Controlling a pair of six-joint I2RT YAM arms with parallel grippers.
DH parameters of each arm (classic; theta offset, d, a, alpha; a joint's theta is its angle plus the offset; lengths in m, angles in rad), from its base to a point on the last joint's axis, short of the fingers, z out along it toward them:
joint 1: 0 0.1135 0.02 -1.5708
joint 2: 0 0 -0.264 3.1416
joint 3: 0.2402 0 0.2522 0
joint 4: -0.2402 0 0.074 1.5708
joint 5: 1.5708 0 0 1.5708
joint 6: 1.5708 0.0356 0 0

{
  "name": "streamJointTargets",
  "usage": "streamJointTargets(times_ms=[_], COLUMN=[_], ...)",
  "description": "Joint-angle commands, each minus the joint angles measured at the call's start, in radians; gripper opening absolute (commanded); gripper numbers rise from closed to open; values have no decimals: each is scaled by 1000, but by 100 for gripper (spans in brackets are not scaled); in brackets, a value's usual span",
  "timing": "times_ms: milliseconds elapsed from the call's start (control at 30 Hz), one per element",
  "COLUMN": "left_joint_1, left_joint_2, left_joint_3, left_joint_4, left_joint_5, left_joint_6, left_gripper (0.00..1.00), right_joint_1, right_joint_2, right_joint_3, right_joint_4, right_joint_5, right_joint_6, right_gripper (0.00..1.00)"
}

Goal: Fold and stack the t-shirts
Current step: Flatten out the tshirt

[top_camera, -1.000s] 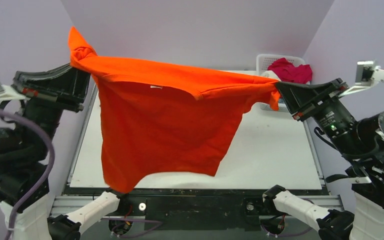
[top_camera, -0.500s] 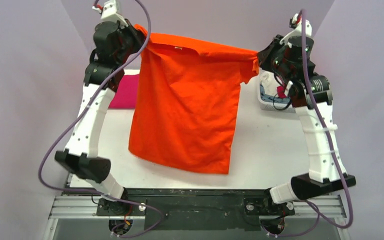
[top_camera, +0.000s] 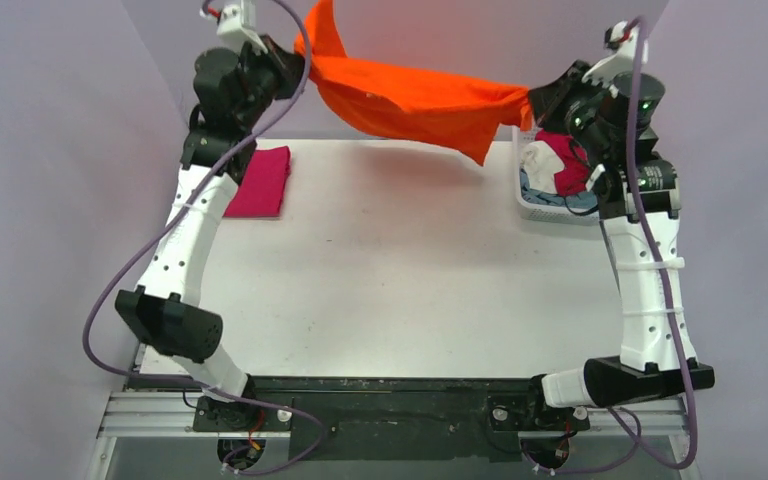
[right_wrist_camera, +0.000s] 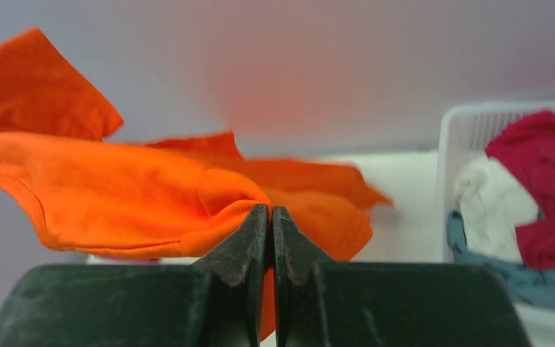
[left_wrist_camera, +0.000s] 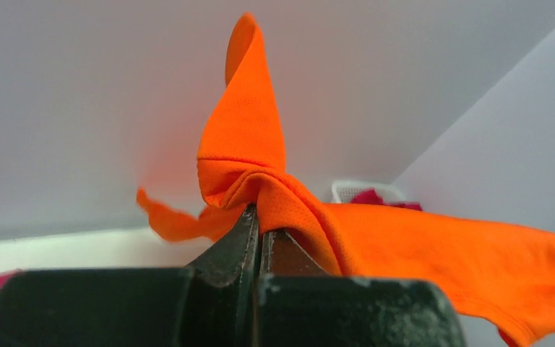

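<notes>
The left gripper (left_wrist_camera: 259, 219) and right gripper (right_wrist_camera: 269, 215) clamp the orange t-shirt (top_camera: 410, 95) taut above the table (top_camera: 390, 260), likely to spread it flat.

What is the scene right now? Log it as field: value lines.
orange t-shirt: stretched in the air above the table
left gripper: shut on one end of it
right gripper: shut on the other end
magenta t-shirt: folded, on the table's far left
basket: far right; holds crimson cloth, white cloth, grey-blue cloth
</notes>
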Motion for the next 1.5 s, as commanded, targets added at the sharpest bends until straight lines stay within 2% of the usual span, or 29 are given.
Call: streamJointTargets(times_ms=[0, 33, 67, 100, 167, 200, 233, 300, 367, 433, 467, 533, 567, 633, 700, 867, 967, 1067, 1233, 1467], left_joint_1=[2, -2, -4, -14, -48, -83, -101, -141, -180, -209, -216, -218, -217, -216, -216, -218, -217, -218, -213, -196], left_joint_2=[-176, -244, -275, -330, -392, -419, -429, -462, -511, -585, -637, -720, -749, -826, -880, -870, -717, -542, -217, -23], left_joint_3=[-549, -649, -852, -943, -1284, -1345, -1445, -1528, -1570, -1576, -1574, -1566, -1565, -1564, -1546, -1490, -1456, -1349, -1165, -1142], left_joint_4=[379, 499, 552, 661, 795, 834, 836, 774, 660, 481, 343, 143, 67, 19, 11, 143, 294, 341, 309, 339], left_joint_5=[64, 57, 36, 25, -36, -110, -184, -249, -351, -488, -528, -623, -647, -649, -615, -392, -277, -179, -99, -60], left_joint_6=[16, 12, -2, -11, -33, -36, -50, -93, -125, -192, -251, -341, -353, -360, -345, -295, -302, -291, -275, -291], left_gripper=[2, 4, 5, 7, 18, 30, 36, 43, 53, 80, 82, 84, 84, 85, 86, 88, 89, 90, 91, 92], right_joint_1=[17, 40, 59, 100, 183, 230, 253, 302, 333, 361, 384, 413, 418, 427, 430, 423, 396, 369, 370, 414], right_joint_2=[-124, -147, -192, -211, -262, -281, -289, -285, -275, -272, -274, -287, -301, -327, -355, -365, -290, -129, 62, 174], right_joint_3=[-293, -412, -473, -587, -746, -835, -873, -965, -1036, -1096, -1128, -1149, -1148, -1122, -1084, -1033, -1017, -966, -931, -1032], right_joint_4=[23, 27, 30, 30, 27, 23, 15, -15, -53, -89, -102, -151, -191, -259, -316, -288, -209, -130, -81, 8], right_joint_5=[-39, -12, 6, 42, 107, 136, 148, 178, 219, 233, 249, 277, 285, 314, 394, 490, 444, 361, 303, 232], right_joint_6=[-107, -130, -159, -177, -203, -199, -188, -131, -54, 27, 41, 80, 96, 110, 122, 153, 158, 172, 188, 208], right_gripper=[0, 0, 0, 0, 0, 0, 0, 0, 7, 18, 21, 47, 68, 86, 91, 96, 96, 94, 92, 87])
